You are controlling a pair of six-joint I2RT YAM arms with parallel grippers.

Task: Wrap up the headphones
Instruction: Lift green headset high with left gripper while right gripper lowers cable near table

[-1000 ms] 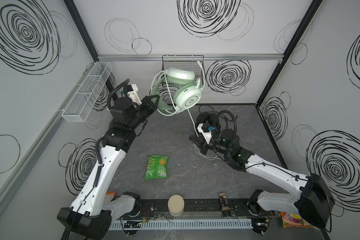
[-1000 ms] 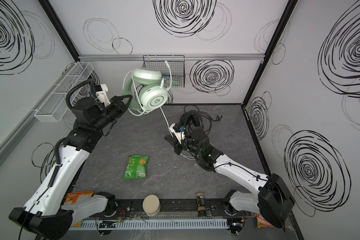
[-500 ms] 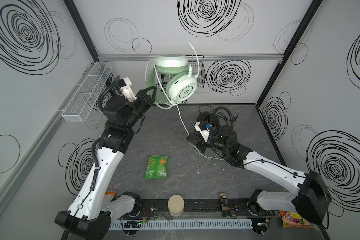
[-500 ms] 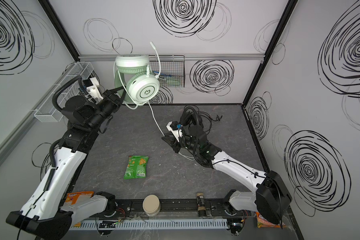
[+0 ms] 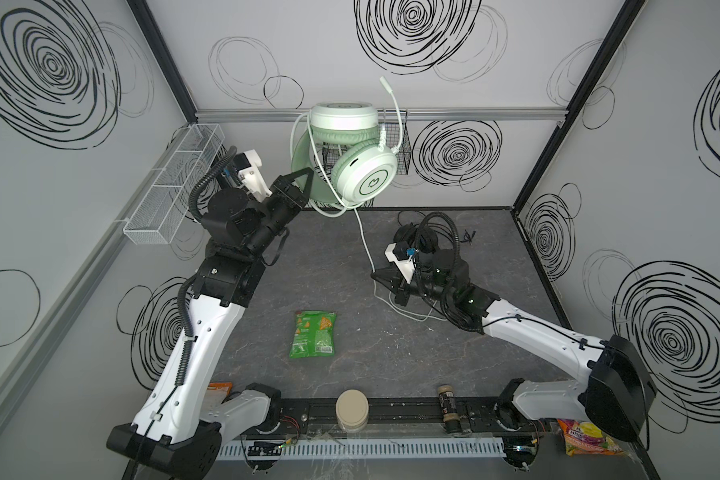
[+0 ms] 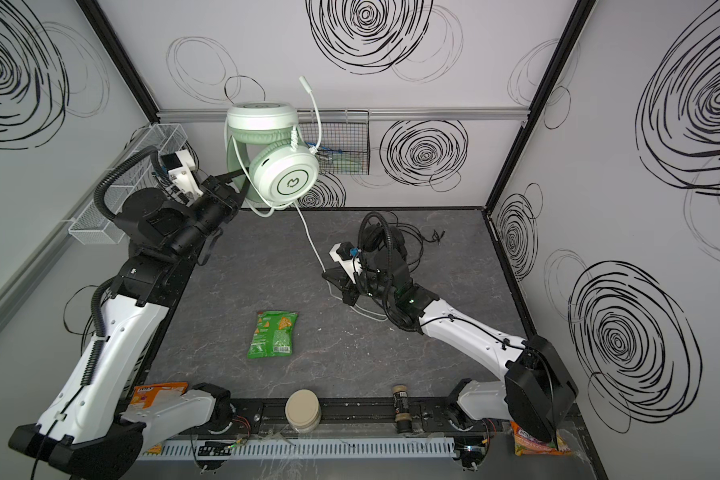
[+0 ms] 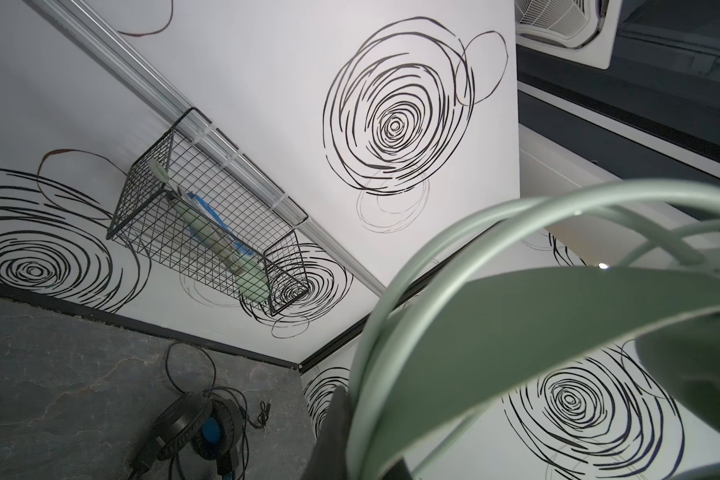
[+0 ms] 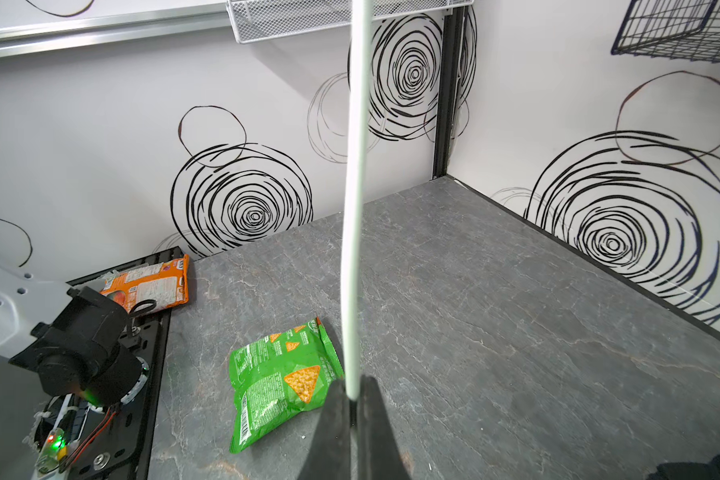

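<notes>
The mint-green headphones hang high in the air near the back wall. My left gripper is shut on their headband, which fills the left wrist view beside the gripper. Their pale cable runs taut down to my right gripper, which is shut on it well above the table. More of the cable lies looped under that arm. The black headphones lie behind the right wrist, partly hidden.
A green chips bag lies mid-table. A black wire basket hangs on the back wall, a white mesh tray on the left wall. A round tub, a small bottle and an orange packet sit along the front rail.
My left arm has lifted the mint-green headphones higher and turned them. The right gripper has closed fully on the pale cable, which now runs taut.
</notes>
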